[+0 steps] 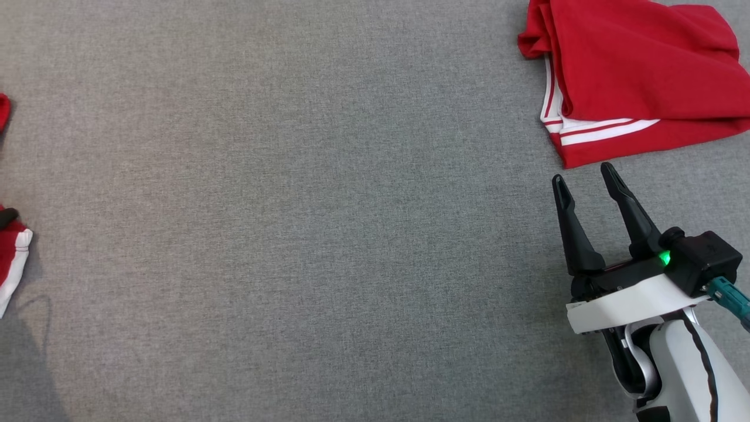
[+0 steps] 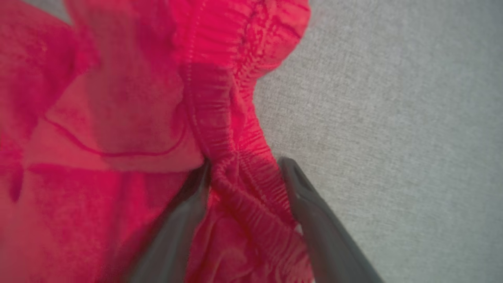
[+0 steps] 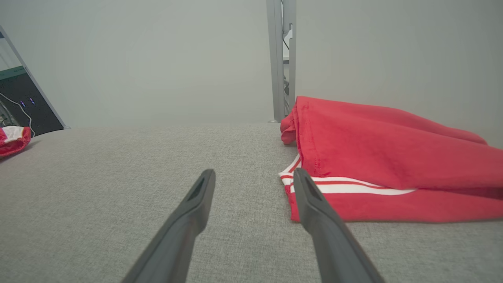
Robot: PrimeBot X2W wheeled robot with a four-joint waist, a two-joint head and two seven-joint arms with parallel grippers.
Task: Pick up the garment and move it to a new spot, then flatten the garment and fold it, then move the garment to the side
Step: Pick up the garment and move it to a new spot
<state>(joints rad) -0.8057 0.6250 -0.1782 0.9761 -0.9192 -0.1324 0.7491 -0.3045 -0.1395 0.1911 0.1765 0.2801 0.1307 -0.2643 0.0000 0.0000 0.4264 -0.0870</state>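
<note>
2 claws gape wide: left gripper [image 2: 245, 163] straddles the bunched waistband [image 2: 220, 98] of the red garment [image 2: 118, 118] at the far left, likely lining up a pinch, while right gripper [image 1: 583, 174] hovers empty beside a folded red piece [image 1: 633, 70].

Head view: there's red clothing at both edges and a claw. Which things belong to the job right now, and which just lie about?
In the job: crumpled red garment, its elastic waistband between the open fingers of the left gripper.
Lying about: folded red garment with white stripes, probably finished; right gripper, open beside it, touching nothing; grey fabric surface.
</note>
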